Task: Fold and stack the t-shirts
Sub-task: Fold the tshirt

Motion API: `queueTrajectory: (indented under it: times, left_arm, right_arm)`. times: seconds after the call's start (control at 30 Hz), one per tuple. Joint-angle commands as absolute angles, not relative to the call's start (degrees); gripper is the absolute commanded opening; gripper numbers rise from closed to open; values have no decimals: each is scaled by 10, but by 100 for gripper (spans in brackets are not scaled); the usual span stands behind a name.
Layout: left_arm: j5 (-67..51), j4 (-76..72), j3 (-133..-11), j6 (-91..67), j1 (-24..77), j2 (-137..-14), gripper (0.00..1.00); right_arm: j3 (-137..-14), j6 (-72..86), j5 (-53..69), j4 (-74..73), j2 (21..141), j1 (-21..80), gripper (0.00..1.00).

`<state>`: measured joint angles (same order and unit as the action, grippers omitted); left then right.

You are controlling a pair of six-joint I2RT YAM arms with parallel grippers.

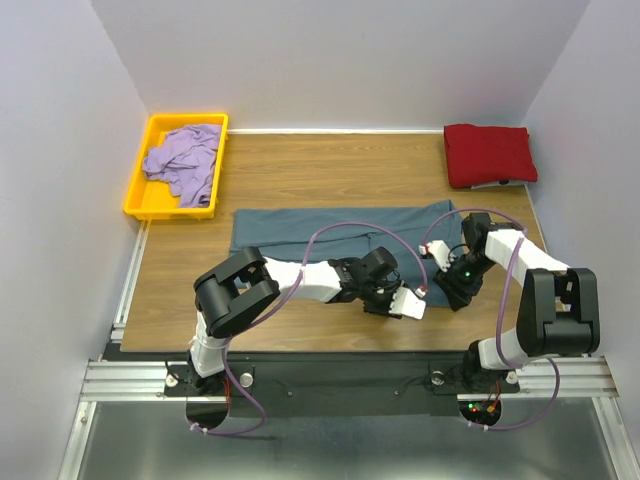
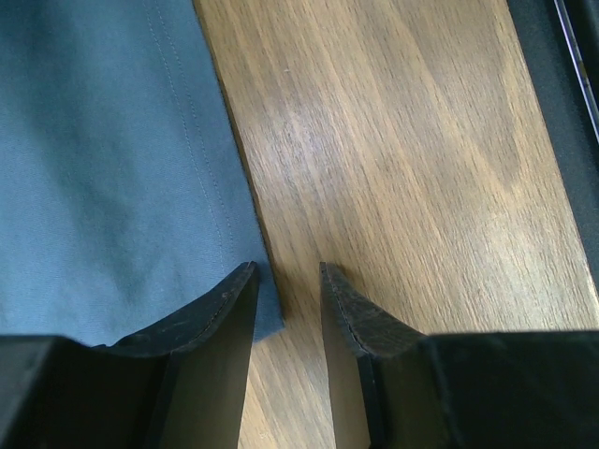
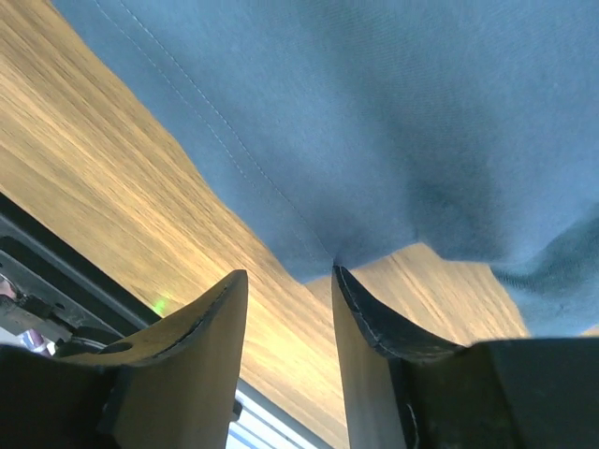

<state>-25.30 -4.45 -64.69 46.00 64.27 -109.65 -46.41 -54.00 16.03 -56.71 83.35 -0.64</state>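
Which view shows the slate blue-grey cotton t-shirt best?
Top external: it alone shows nearly the whole slate blue-grey cotton t-shirt spread on the wooden table, arms covering its near edge. Left wrist shows just a hemmed corner by the left gripper; right wrist just a stitched edge by the right gripper.

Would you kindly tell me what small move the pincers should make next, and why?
Probably close both: the left pincer stands open astride a corner of the blue-grey t-shirt, and the right pincer stands open at its hem, so neither grips it yet.

Bare table stretches between yellow tray and red t-shirt.
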Motion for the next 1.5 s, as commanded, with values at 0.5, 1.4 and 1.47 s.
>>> queueTrajectory:
  times: [0.5,1.4,1.47]
  left_arm:
    - [-242,-4,-645,486,642,-1072,45]
    - [-241,9,-679,485,630,-1100,44]
    - [-246,20,-692,489,630,-1111,43]
  right_arm:
    - [-418,-517,138,-481,877,-1,27]
    - [-417,-511,129,-485,868,-2,1]
    - [-418,-511,127,-484,871,-2,1]
